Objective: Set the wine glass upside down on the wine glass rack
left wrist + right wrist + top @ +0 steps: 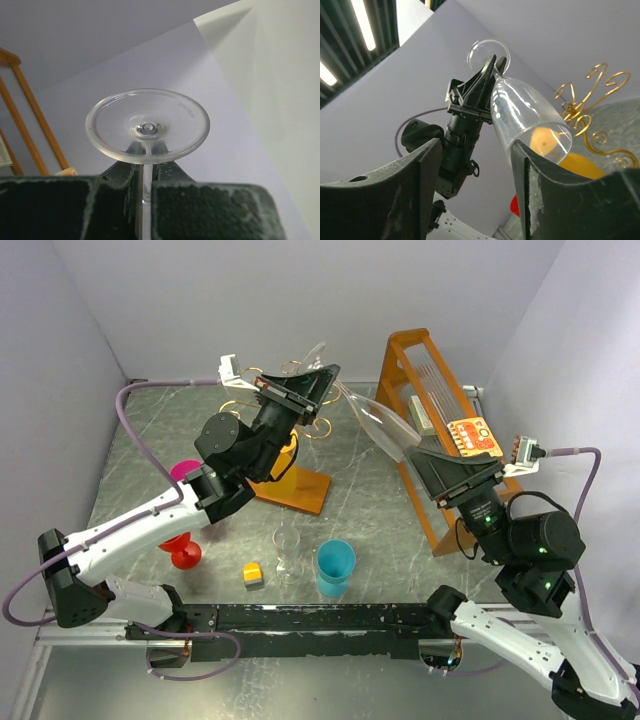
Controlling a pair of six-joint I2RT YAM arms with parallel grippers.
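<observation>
The clear wine glass [378,422] hangs in the air, tilted, between the two arms. Its round foot [175,120] faces the left wrist camera, and my left gripper [144,167] is shut on the thin stem just below it. In the top view that left gripper [322,373] sits above the wine glass rack [292,370], a gold wire tree on an orange-brown base [300,490]. My right gripper [476,145] is open, and its right finger overlaps the rim of the bowl [530,120]. The gold scrolls [585,100] show behind the bowl.
A tall orange slatted frame [425,380] stands at the back right, close to the right gripper [428,458]. On the table near the front are a second small glass [288,545], a blue cup [335,566], a yellow block [253,573] and red and pink items [184,552].
</observation>
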